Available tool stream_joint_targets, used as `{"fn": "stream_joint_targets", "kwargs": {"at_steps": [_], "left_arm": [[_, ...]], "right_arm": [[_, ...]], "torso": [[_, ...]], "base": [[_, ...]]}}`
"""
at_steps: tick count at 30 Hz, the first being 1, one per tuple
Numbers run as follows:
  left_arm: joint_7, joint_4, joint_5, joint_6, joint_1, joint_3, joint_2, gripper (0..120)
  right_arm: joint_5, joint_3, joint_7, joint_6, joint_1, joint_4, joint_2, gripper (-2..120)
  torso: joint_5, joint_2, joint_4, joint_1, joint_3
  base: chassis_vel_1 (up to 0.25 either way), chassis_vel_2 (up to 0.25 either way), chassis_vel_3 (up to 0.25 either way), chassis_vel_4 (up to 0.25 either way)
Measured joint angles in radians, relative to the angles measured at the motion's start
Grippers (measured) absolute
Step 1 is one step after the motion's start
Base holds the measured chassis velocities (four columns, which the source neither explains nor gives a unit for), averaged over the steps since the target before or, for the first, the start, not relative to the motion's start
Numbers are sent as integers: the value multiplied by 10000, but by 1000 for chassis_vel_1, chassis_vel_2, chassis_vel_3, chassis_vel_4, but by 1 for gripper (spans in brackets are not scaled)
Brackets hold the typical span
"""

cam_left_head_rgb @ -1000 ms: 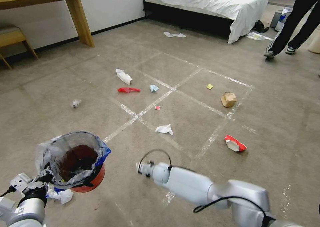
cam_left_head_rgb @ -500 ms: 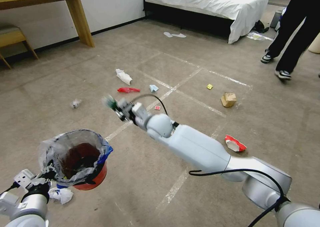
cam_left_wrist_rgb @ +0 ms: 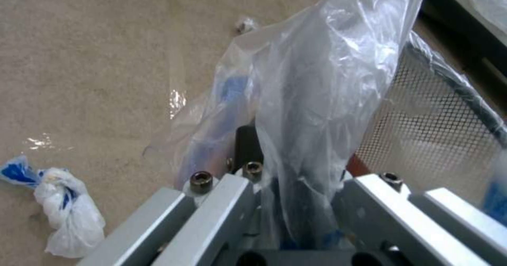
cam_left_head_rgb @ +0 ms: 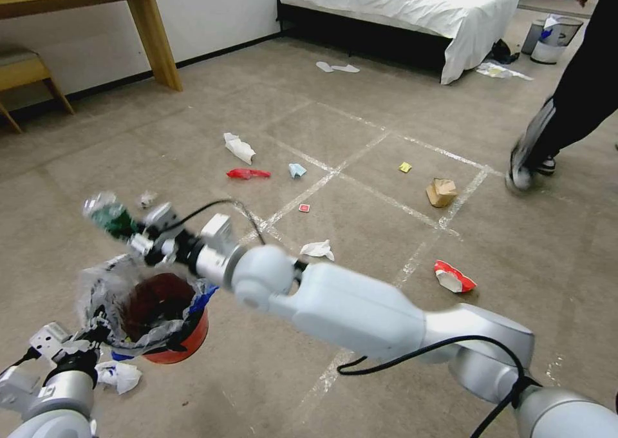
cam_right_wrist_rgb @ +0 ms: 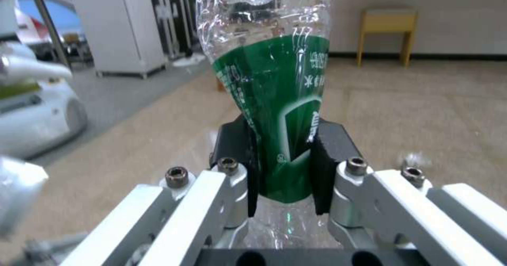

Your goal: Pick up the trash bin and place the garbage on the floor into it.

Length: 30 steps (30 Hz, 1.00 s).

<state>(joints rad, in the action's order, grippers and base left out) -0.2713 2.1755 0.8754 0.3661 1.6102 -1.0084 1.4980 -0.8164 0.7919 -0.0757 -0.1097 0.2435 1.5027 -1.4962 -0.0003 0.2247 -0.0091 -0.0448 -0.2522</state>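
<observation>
The trash bin (cam_left_head_rgb: 168, 342) is red with a crinkled clear liner (cam_left_wrist_rgb: 322, 71), held low at the left. My left gripper (cam_left_head_rgb: 87, 346) is shut on its rim and liner, also seen as left gripper (cam_left_wrist_rgb: 288, 167). My right arm reaches across from the right. The right gripper (cam_left_head_rgb: 140, 242) is shut on a green-labelled clear bottle (cam_left_head_rgb: 108, 214), just above the bin's far rim. Black pads (cam_right_wrist_rgb: 240, 155) squeeze the bottle (cam_right_wrist_rgb: 272, 91). On the floor (cam_left_head_rgb: 360, 335) lie white tissues (cam_left_head_rgb: 239, 147) (cam_left_head_rgb: 318, 250), a red wrapper (cam_left_head_rgb: 248, 174), a blue scrap (cam_left_head_rgb: 297, 170) and a brown paper bag (cam_left_head_rgb: 441, 192).
More litter: a yellow wrapper (cam_left_head_rgb: 405, 167), tiny red card (cam_left_head_rgb: 304, 208), red-and-white wrapper (cam_left_head_rgb: 454, 277), small wad (cam_left_head_rgb: 147, 199), knotted white bag (cam_left_head_rgb: 119, 377). A bed (cam_left_head_rgb: 412, 6) stands behind, a wooden desk (cam_left_head_rgb: 151, 32) at the back left. A person's legs (cam_left_head_rgb: 566, 116) cross at the right.
My right arm rose from the floor and swung left with the bottle, from mid-floor to above the bin. The person at the right walked nearer.
</observation>
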Motion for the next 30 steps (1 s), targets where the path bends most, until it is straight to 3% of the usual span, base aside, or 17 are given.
{"fn": "stream_joint_targets", "kwargs": {"at_steps": [8, 15, 19, 21, 23, 24, 30], "left_arm": [[-1, 55, 0, 4, 14, 6, 54, 4], [-5, 3, -31, 4, -28, 78, 73, 4], [-6, -11, -45, 4, -29, 93, 84, 4], [-8, -14, -50, 4, -30, 91, 84, 4], [-10, -14, -51, 4, -30, 88, 84, 4], [-14, -14, -49, 4, -30, 73, 78, 4], [-22, -14, -43, 5, -30, 55, 77, 4]], "right_arm": [[354, 534, -20, 412, 283, -460, -121, 17], [442, 535, -39, 434, 370, -173, 138, 45], [421, 483, -27, 423, 311, -68, 273, 56], [381, 465, 2, 401, 275, 32, 434, 67], [375, 465, 4, 394, 274, 46, 450, 69], [356, 466, 19, 355, 271, 103, 506, 79], [368, 495, 33, 354, 293, 137, 524, 96]], "torso": [[0, 0, -2, 0, 0], [2, 0, -2, 0, 0], [2, 0, -3, 0, 1], [2, 0, -2, 0, 0], [2, 0, -2, 0, 0], [3, 0, -2, 0, 1], [3, 0, -1, 0, 1]], "base": [[0, 0, 0, 0], [0, 0, 0, 0], [0, 0, 0, 0], [0, 0, 0, 0], [0, 0, 0, 0], [0, 0, 0, 0], [0, 0, 0, 0]]}}
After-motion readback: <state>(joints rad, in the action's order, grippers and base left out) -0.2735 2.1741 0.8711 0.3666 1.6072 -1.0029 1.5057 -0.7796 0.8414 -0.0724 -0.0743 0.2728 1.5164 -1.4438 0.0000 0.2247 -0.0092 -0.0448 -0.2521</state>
